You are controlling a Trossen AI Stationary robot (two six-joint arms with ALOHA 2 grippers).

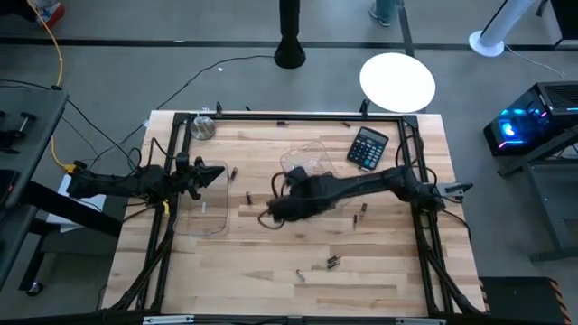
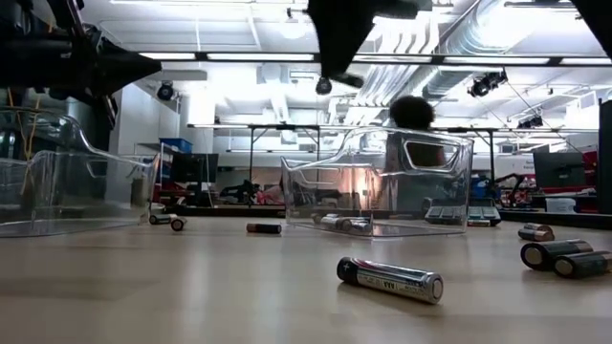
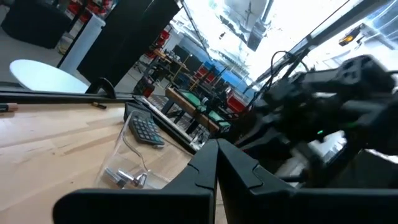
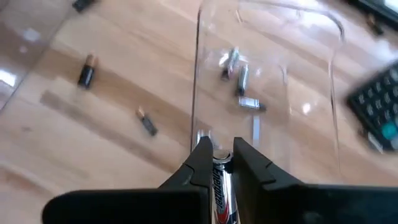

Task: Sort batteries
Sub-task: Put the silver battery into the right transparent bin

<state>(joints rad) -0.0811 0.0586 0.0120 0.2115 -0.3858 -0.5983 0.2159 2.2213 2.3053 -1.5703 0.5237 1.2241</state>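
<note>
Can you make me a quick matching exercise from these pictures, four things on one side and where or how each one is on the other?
Things:
1. right claw
2. left claw
3. calculator
4. middle clear tray

States or places:
A. lies on the table near the far right corner
B. shut, empty, over the left clear tray
C. holds a few silvery batteries
D. shut on a silvery battery

Pairs: 1-D, 2-B, 3-A, 4-C
</note>
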